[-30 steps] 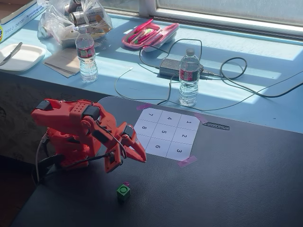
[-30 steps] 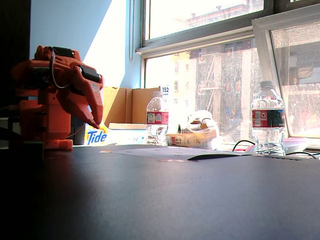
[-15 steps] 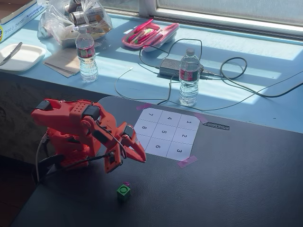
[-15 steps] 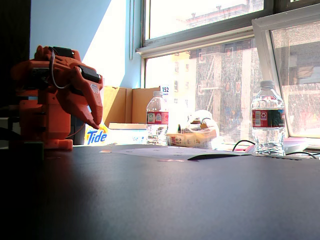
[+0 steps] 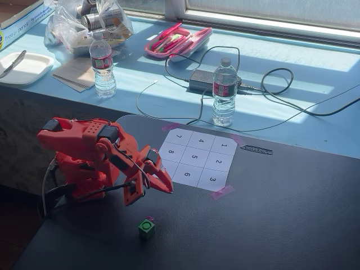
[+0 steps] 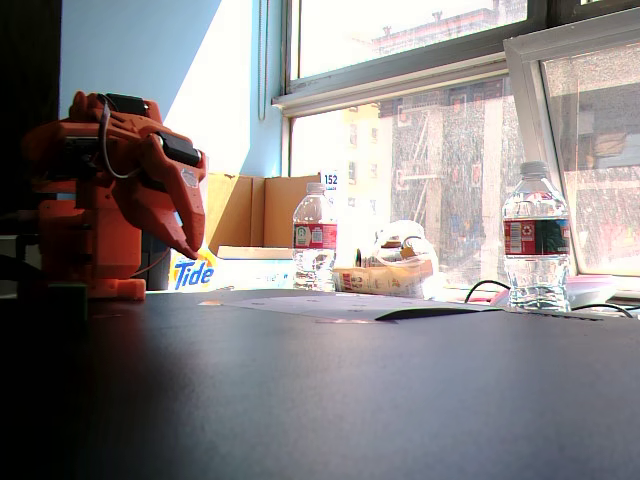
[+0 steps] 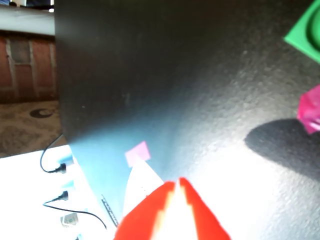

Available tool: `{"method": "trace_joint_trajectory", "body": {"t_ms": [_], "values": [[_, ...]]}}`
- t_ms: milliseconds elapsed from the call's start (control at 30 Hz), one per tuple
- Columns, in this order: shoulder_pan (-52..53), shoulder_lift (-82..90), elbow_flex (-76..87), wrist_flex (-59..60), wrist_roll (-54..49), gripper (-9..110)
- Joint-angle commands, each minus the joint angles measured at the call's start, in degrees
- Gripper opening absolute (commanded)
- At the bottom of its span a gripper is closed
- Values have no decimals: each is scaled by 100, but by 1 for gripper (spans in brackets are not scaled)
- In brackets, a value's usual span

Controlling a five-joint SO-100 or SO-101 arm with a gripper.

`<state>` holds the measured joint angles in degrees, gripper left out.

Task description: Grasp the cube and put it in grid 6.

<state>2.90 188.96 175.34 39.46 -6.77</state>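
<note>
While the cube (image 5: 147,228) sits near the table's (image 5: 281,225) front edge, it shows as small, green, with a dark ring on top; a pink scrap (image 5: 149,218) touches its far side; the gripper (image 5: 151,194) hangs above the table, apart from the cube, fingers nearly together, holding nothing; grid 6 (image 5: 187,175) lies bare on the paper sheet (image 5: 198,159), taped at its corners; a water bottle (image 5: 224,93) stands beyond the table's far edge.

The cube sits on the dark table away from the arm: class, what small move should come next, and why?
Probably swing the claw down toward the cube. The cube lies untouched on the table, outside the numbered sheet, with the claw raised, empty and looking nearly closed, so it likely needs to open first.
</note>
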Motion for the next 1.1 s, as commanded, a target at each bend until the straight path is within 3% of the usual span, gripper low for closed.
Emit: {"method": "trace_joint_trajectory", "body": {"t_ms": [0,533,1067], "values": [[-9,18,378,35,26,0],[18,-79,35,404,35,0],[1037,-4008,-2865,1380,334,23]]}}
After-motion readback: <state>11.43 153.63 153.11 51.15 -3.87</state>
